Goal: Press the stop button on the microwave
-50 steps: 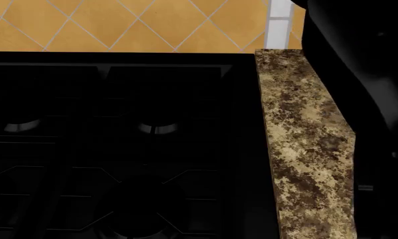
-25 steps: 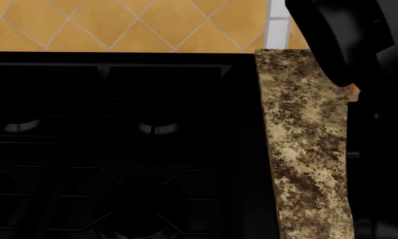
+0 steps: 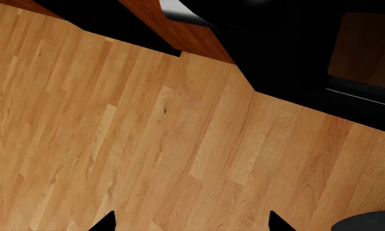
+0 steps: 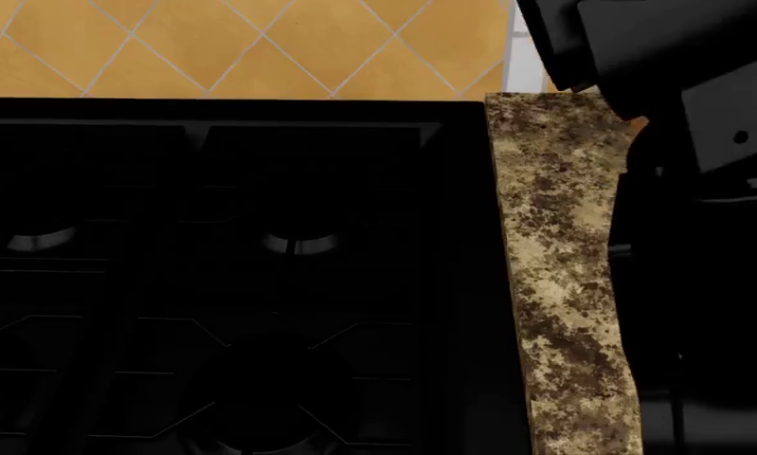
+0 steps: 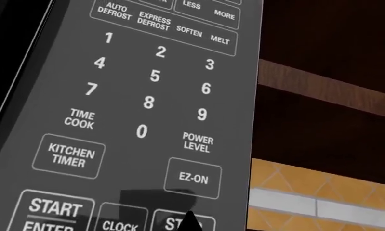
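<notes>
The microwave (image 5: 147, 115) keypad is dark grey with white numerals and white-outlined buttons. Beside it run dark brown cabinet (image 5: 327, 86) panels above orange diamond tiles (image 5: 308, 192) with a pale band. The stove (image 4: 226, 275) is black, the surface (image 4: 567, 284) speckled brown-and-tan stone. The floor (image 3: 147, 144) is honey-coloured wood planks. The right arm (image 4: 681, 85) looks black, perhaps dark grey.

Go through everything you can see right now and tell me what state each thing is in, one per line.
microwave: keypad close to the right wrist camera, buttons unlit
stop button: partly cut off, a dark fingertip at it
right gripper: one tip showing, open or shut unclear
left gripper: open, over wood floor
stove: burners unlit, nothing on them
</notes>
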### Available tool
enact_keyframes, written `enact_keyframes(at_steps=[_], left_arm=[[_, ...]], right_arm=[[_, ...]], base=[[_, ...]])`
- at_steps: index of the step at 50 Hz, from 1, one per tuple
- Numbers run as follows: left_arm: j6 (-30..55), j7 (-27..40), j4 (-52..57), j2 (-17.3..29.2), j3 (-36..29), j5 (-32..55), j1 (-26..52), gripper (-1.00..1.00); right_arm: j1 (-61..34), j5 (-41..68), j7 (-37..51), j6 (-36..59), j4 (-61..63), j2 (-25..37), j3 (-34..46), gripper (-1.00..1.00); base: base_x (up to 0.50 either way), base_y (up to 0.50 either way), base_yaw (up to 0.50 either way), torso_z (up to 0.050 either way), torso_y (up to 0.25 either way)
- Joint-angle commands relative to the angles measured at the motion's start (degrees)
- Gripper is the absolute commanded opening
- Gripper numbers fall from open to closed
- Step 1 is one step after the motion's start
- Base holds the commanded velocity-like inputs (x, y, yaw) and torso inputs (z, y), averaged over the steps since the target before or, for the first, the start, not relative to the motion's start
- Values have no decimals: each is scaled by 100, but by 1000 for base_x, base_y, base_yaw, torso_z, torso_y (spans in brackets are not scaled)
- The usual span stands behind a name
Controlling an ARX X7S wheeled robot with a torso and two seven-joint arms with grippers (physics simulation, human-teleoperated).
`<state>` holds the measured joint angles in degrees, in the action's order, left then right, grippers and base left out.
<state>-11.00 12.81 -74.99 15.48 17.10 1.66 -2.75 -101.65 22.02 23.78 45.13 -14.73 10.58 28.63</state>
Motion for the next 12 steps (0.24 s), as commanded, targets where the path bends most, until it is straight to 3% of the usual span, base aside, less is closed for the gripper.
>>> enact_keyframes(at_steps=[1,12], left_arm=[[0,0,0,0,0,0,0,100],[0,0,0,0,0,0,0,100]], right_arm=[[1,247,-248,-383,-1081,15,-1,-100],[142,336,-162,-237,-760,109,-39,-100]], base=[[11,0,4,10,0],[10,0,3,3,0]])
